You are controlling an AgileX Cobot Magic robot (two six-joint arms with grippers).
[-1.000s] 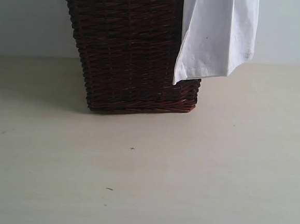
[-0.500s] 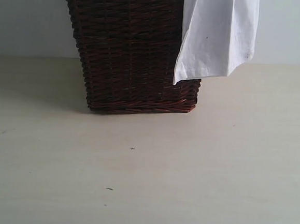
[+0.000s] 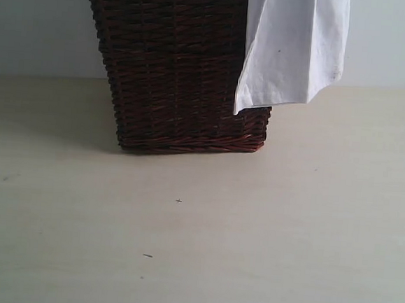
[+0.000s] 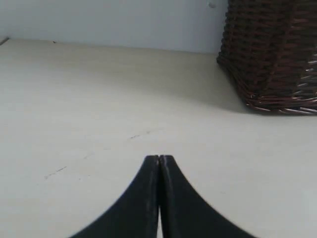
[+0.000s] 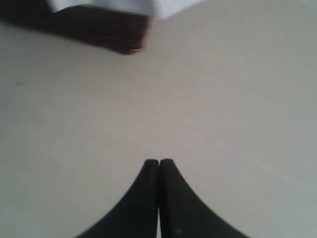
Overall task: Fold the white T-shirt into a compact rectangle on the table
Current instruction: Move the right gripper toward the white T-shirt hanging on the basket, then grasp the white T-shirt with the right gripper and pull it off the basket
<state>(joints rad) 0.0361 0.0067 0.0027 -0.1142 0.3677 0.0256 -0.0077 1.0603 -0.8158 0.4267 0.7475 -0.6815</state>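
Our left gripper (image 4: 159, 159) and right gripper (image 5: 159, 162) were pinched shut, empty, above the table (image 3: 250, 253) as the white T-shirt (image 3: 292, 50) hung lengthwise down the basket (image 3: 173, 72) at one o'clock, nearer, we judged, the right gripper.

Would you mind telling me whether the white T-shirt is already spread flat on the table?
No, the white T-shirt hangs down over the side of the wicker basket, not on the table.

Gripper (image 5: 159, 163) jaws pressed together, empty, over bare table (image 5: 223, 114); basket (image 5: 94, 29) well beyond, T-shirt (image 5: 163, 6) draped on it.
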